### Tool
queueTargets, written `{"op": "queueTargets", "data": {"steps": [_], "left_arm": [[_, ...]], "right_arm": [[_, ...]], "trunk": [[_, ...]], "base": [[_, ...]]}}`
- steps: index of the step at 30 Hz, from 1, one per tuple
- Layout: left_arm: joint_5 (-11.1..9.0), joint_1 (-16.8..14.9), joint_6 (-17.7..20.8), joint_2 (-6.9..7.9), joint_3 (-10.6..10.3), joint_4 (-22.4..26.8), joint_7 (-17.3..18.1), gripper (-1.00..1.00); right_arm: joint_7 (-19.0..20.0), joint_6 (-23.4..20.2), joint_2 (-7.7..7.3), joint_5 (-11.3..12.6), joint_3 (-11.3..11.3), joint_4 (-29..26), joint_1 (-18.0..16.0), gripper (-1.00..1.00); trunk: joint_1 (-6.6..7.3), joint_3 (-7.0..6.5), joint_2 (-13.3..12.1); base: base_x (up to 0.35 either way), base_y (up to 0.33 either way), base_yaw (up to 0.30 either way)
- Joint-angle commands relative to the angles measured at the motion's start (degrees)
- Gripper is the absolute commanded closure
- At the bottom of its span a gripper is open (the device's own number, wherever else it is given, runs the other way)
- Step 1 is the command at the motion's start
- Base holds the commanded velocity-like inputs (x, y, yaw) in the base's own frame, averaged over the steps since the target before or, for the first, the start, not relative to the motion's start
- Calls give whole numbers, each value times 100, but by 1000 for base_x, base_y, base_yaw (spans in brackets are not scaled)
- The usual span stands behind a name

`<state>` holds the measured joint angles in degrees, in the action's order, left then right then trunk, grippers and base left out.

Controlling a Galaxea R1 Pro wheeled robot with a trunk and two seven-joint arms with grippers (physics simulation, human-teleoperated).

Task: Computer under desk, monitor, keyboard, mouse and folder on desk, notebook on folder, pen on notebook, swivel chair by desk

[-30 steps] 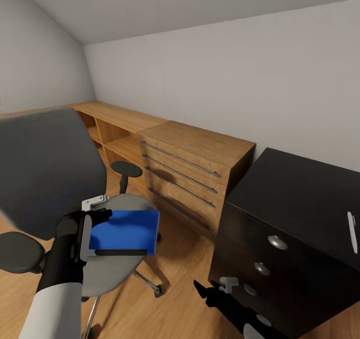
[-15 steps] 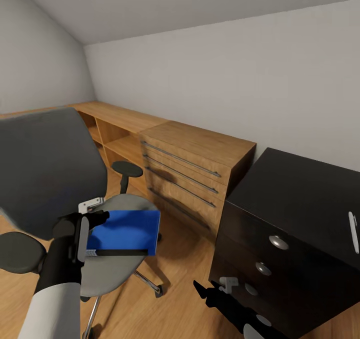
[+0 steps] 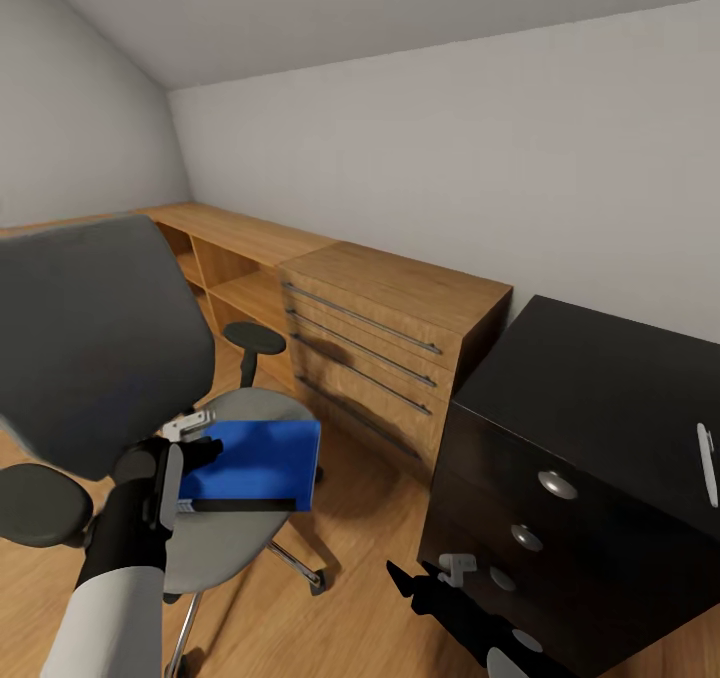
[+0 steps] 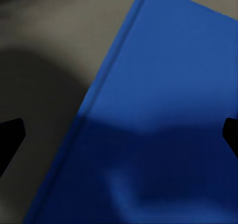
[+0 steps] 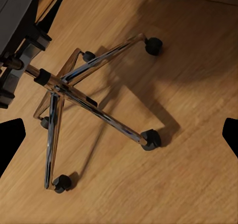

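The swivel chair stands at the left, and the bright blue folder lies flat on its grey seat. My left gripper hovers over the folder's left edge. In the left wrist view the left gripper is open, the folder spanning the gap between its fingertips beside bare seat. My right gripper hangs low in front of the black desk. In the right wrist view it is open above the chair's chrome star base.
A light wooden drawer cabinet with long bar handles stands against the back wall, between the chair and the desk. The desk's round-knobbed drawers face me. A slim white object lies on the desk top at the right edge. Wooden floor lies below.
My left gripper has sunk a little and edged closer to the folder's left side. The folder, chair and right arm have stayed put.
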<state>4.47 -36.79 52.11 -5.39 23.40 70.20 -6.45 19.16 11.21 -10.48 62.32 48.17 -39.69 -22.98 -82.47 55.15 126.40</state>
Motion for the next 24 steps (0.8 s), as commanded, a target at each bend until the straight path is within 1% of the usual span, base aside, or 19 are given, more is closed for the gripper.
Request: {"op": "queueTargets", "data": {"steps": [1,6,12,24], "left_arm": [[44,-5,23,-6,14,-17,20,-100],[45,-8,17,-6,78,-115,15,-100],[45,-6,11,-6,258,-171,25,-100],[45,-8,16,-6,319,-189,34,-100]], "right_arm": [[8,39,-7,61,43,3,-10,-100],[9,39,-7,61,43,1,-10,-100],[9,39,-7,61,43,-1,-8,-100],[9,39,-7,61,43,-3,-9,-100]], "trunk": [[1,5,2],[1,5,2],[1,5,2],[1,5,2]], "base": [[0,0,0],[0,0,0],[0,0,0],[0,0,0]]}}
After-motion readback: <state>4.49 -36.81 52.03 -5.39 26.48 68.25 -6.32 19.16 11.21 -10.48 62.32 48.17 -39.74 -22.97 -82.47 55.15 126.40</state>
